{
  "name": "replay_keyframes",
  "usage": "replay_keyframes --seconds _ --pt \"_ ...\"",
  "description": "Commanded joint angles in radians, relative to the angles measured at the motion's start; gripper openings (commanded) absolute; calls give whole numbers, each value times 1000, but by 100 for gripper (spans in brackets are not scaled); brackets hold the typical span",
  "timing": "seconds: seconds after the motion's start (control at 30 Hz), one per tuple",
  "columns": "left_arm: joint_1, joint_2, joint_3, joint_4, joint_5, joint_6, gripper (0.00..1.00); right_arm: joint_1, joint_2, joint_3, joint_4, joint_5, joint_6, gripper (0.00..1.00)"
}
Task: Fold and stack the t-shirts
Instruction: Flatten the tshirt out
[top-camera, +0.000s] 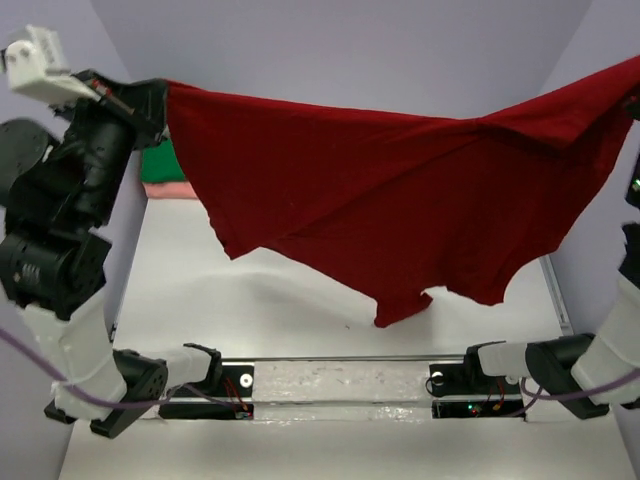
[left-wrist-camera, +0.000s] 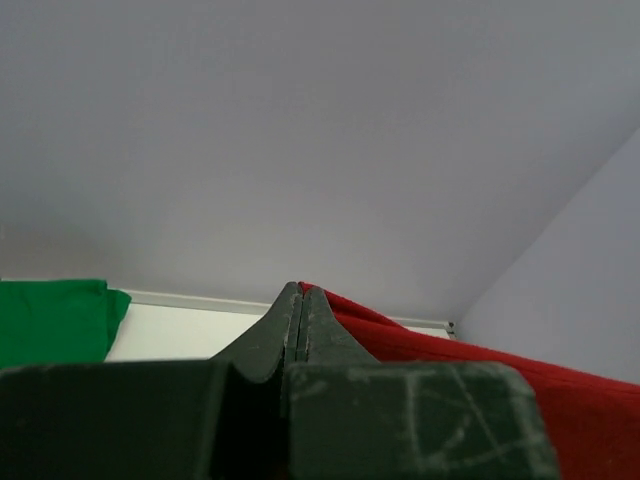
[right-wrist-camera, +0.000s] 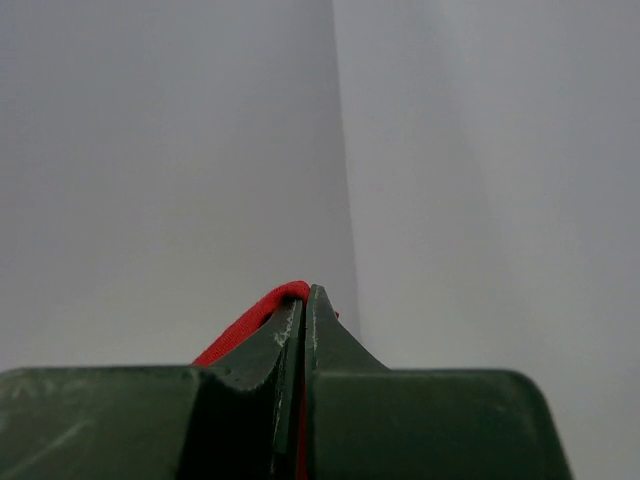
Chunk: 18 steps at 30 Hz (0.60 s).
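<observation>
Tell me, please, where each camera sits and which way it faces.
Top external: above and behind the arms, looking down on the white table and the dark red cotton t-shirt held aloft; both arms show.
Left wrist: on the left arm, facing the back wall; the shut left gripper pinches the shirt.
Right wrist: on the right arm, facing a wall corner; the shut right gripper pinches it too.
Shared: top and left wrist see the bright green t-shirt.

T-shirt spans left hand to right hand, above table — two shirts behind, left.
</observation>
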Motion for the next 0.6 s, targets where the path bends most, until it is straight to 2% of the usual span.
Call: replay_keyframes --seconds 0.0,0.1,0.17,0.23,0.37,0.57 --pt "28 286 50 -53 47 -46 0 -7 221 -44 40 -18 -45 0" --pt "51 313 58 -49 84 -66 0 -7 256 -4 37 -2 -63 0" --pt "51 263 -20 49 157 -66 0 -7 240 -3 41 -4 -71 0" --pt "52 195 -31 83 178 -57 0 -7 208 -9 52 11 -82 0" --pt "51 129 1 63 198 -46 0 -7 149 -47 70 19 -93 0" --pt "52 48 -117 60 213 -55 0 -7 57 -157 92 16 -88 0"
